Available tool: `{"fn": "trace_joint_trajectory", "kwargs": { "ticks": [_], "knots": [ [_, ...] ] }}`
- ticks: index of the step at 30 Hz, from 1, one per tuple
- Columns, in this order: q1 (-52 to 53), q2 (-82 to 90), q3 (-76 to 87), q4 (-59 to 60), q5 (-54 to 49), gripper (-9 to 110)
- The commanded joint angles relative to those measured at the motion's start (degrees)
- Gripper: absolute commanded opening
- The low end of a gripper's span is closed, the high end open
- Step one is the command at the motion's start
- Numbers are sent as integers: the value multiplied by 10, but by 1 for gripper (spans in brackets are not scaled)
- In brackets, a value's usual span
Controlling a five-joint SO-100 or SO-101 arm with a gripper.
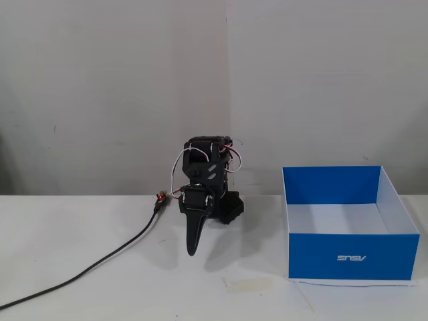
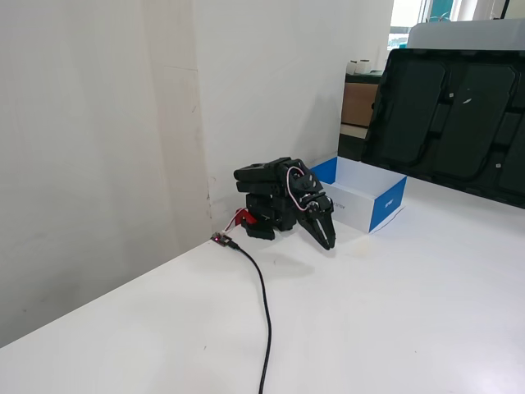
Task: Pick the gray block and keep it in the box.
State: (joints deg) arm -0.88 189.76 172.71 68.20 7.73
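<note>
Near the middle of a fixed view, the claw (image 1: 192,251) hangs from the folded black arm (image 1: 206,175) with its tip pointing down at the white table (image 1: 93,234); its two fingers lie together in a single dark wedge with no gap showing between them, and nothing is held. In another fixed view the same claw (image 2: 329,244) sits right of centre, angled down and to the right, tip just above the table surface, again closed to a point.

Behind it the arm is hunched low over its base, white and red wires looping around the upper joints. A black cable (image 1: 100,262) runs from a small connector at the arm's left side down toward the lower-left corner of the frame.

To the right, well apart from the claw, stands the box (image 1: 348,257), blue on its near and far walls and white on its sides and floor (its small white logo reads upside down on the near wall). What shows of its floor is bare white.

The gray block cannot be found in either view.
</note>
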Motion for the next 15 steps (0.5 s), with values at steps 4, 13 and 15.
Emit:
{"fn": "trace_joint_trajectory", "kwargs": {
  "ticks": [4,13,15],
  "knots": [
    [1,67,6,-5,4,0],
    [1,67,6,-5,4,0],
    [1,67,6,-5,4,0]
  ]
}}
